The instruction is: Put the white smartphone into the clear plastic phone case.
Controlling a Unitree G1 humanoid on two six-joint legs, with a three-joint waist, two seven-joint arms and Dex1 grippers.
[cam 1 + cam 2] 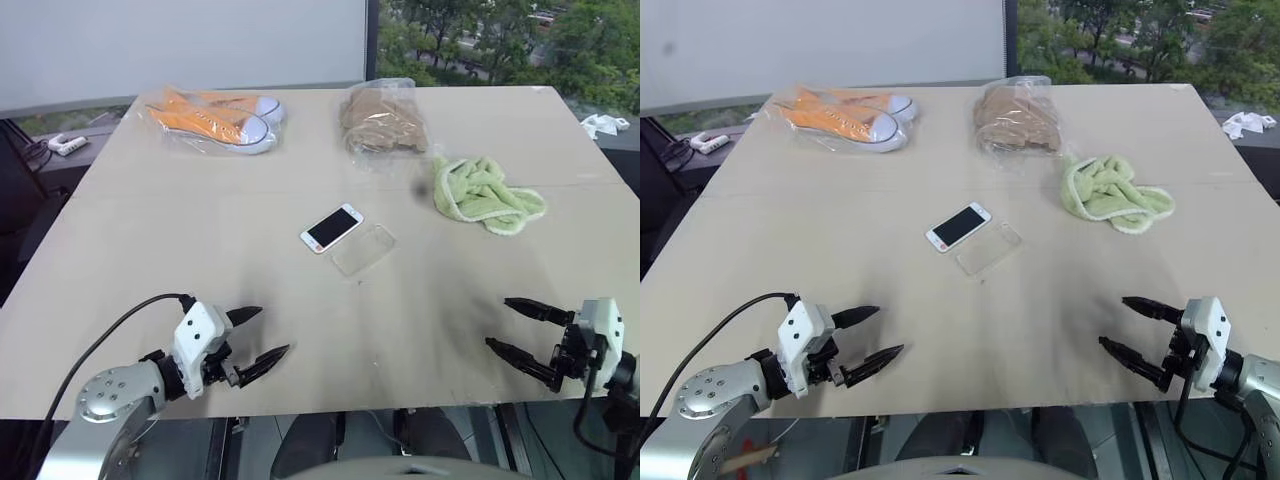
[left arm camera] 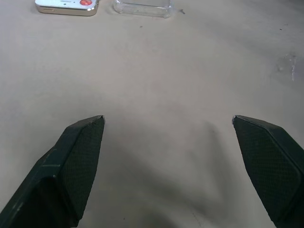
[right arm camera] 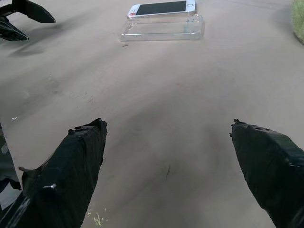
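Lying screen-up mid-counter (image 1: 150, 260), the white smartphone (image 1: 331, 228) sits just beside the clear plastic phone case (image 1: 363, 249); left pincer (image 1: 258, 336) and right pincer (image 1: 507, 324) hover wide and empty near the front edge, likely poised to reach.

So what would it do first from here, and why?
Probably reach the right gripper forward toward the white smartphone. The phone lies screen up mid-table beside the clear plastic phone case, not in it, and both grippers, the left gripper too, hover near the table's front edge with jaws open and empty.
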